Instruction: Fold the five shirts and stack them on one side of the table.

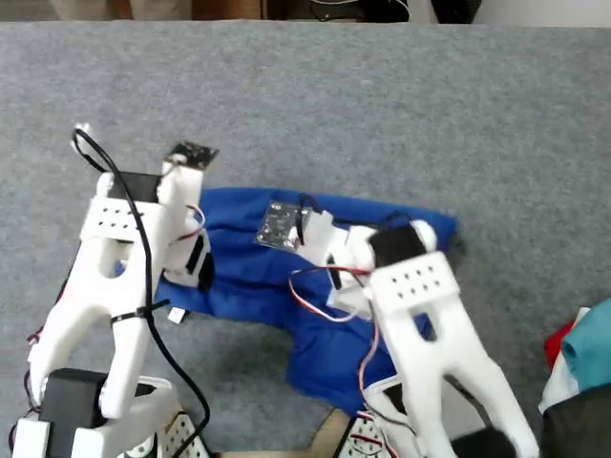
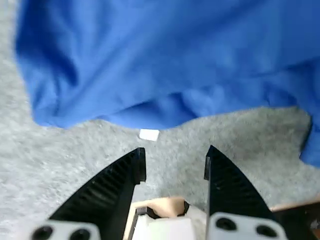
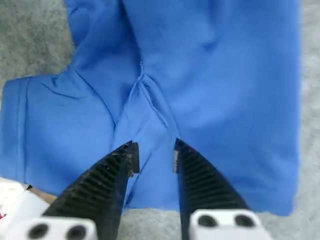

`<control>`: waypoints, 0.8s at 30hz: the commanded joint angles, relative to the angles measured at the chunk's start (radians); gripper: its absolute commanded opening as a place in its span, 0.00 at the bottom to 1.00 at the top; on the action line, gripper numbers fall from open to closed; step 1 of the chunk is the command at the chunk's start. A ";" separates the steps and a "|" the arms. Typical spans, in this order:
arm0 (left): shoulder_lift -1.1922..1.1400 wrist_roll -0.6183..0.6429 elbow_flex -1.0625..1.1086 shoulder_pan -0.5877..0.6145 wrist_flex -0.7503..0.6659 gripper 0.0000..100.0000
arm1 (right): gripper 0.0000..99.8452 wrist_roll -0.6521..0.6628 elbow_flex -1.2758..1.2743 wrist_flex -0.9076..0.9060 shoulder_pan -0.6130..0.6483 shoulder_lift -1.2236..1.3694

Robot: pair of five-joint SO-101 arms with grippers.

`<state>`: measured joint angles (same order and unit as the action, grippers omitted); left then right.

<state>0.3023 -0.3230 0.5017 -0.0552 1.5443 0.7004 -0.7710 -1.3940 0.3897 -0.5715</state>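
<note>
left pincer [image 2: 175, 151] apart, beside blue shirt [image 2: 150, 55] | right pincer [image 3: 155, 146] apart, above it

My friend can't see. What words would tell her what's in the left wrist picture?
The left arm's black two-fingered hand is open over the grey felt-like table cover, holding nothing. Just beyond its fingertips lies a rumpled bright blue cloth shirt, with a small white tag at the shirt's near edge.

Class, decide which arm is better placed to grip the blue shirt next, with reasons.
Probably right: the right end effector hangs open over the blue shirt, while the left end effector, also open, is over the table beside its edge.
</note>
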 commanded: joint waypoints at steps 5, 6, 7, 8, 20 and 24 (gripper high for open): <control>0.036 0.006 0.066 -0.011 0.000 0.20 | 0.12 -0.012 0.050 0.075 0.012 0.148; 0.036 0.006 0.071 -0.011 0.000 0.20 | 0.12 -0.012 0.048 0.080 0.012 0.170; 0.036 0.008 0.071 -0.011 0.000 0.20 | 0.12 -0.009 0.048 0.081 0.007 0.191; 0.036 0.009 0.071 -0.011 0.000 0.20 | 0.12 -0.008 0.050 0.086 -0.001 0.209; 0.036 0.012 0.069 -0.011 0.003 0.20 | 0.11 0.034 0.048 0.152 -0.107 0.369; 0.036 0.009 0.069 -0.011 0.002 0.20 | 0.01 0.037 0.053 0.147 -0.107 0.371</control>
<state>0.3023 -0.3184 0.5708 -0.0568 1.5413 0.7250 -0.7695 -1.2497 0.2977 -0.2033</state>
